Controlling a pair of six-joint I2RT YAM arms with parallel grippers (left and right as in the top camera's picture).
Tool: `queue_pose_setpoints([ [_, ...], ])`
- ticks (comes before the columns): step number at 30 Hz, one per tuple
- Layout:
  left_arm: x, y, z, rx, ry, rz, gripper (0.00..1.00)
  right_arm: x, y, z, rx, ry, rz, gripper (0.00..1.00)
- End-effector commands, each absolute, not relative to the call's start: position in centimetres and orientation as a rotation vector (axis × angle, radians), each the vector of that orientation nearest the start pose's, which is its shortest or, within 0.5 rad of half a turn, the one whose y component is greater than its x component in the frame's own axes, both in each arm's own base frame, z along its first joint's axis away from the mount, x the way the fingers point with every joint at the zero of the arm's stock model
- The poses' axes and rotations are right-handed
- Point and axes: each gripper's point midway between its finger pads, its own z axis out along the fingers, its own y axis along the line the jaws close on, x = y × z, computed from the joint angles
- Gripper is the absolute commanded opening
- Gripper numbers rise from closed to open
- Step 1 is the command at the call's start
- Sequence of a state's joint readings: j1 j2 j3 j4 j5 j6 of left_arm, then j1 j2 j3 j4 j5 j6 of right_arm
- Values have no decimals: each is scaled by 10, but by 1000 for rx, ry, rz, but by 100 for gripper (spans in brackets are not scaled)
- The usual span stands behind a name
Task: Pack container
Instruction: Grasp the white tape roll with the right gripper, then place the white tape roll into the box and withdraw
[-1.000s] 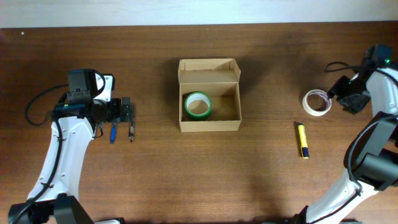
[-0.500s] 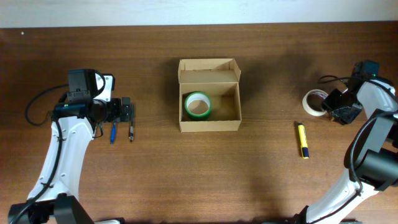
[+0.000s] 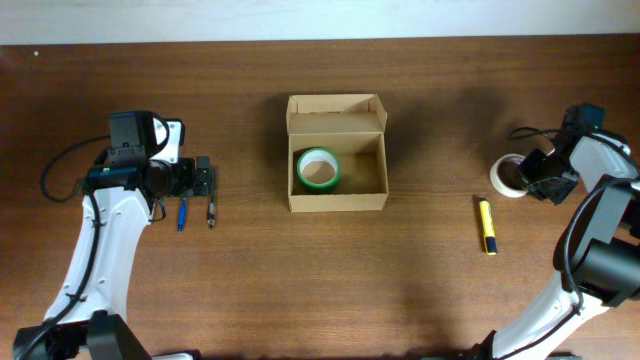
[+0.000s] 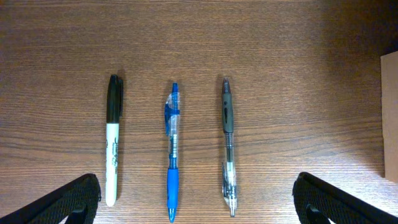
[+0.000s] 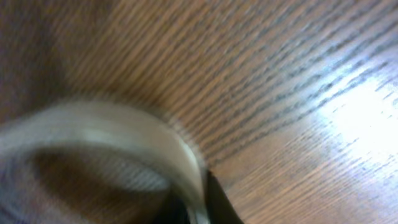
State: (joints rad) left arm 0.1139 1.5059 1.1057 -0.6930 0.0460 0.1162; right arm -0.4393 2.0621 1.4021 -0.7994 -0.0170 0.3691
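Note:
The container (image 3: 336, 201), a tan cardboard box with its flap lid open at the back, stands mid-table. A green tape roll (image 3: 304, 168) lies inside it on the left. At the far right, a white tape roll (image 3: 497, 178) lies flat, and my right gripper (image 3: 527, 176) is shut on its near wall. The right wrist view is blurred, but the roll's pale rim (image 5: 124, 124) runs down between my right gripper's (image 5: 199, 208) dark fingers (image 5: 219, 205). My left gripper (image 3: 205, 180) hangs wide open over pens at the far left.
Under my left gripper (image 4: 196, 194) lie a black-capped white marker (image 4: 112, 140), a blue pen (image 4: 172, 155) and a clear pen with a black grip (image 4: 227, 149), side by side. A yellow marker (image 3: 486, 225) lies at the front right. The box's edge (image 4: 390, 112) shows at the right.
My right gripper moved left and down onto the white tape roll and closed on its wall. The roll shifted slightly. The left arm has not moved.

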Motion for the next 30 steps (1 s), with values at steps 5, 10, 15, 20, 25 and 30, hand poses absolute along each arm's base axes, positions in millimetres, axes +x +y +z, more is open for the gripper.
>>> queue_pose_setpoints([
  [5, 368, 33, 123, 40, 2650, 7, 99, 367, -139, 9, 1152, 2851, 260, 4],
  [10, 368, 33, 123, 40, 2650, 7, 99, 407, -84, 122, 669, 2816, 571, 4],
  [15, 368, 33, 123, 40, 2650, 7, 99, 422, -11, 242, 92, 2694, 490, 4],
  [20, 368, 33, 123, 40, 2650, 7, 99, 417, 91, 313, -494, 2508, 272, 4],
  [25, 368, 33, 123, 40, 2650, 7, 99, 416, 170, 303, -871, 2384, -12, 4],
  [30, 368, 33, 123, 40, 2650, 7, 99, 424, 231, 235, -1121, 2404, -34, 4],
])
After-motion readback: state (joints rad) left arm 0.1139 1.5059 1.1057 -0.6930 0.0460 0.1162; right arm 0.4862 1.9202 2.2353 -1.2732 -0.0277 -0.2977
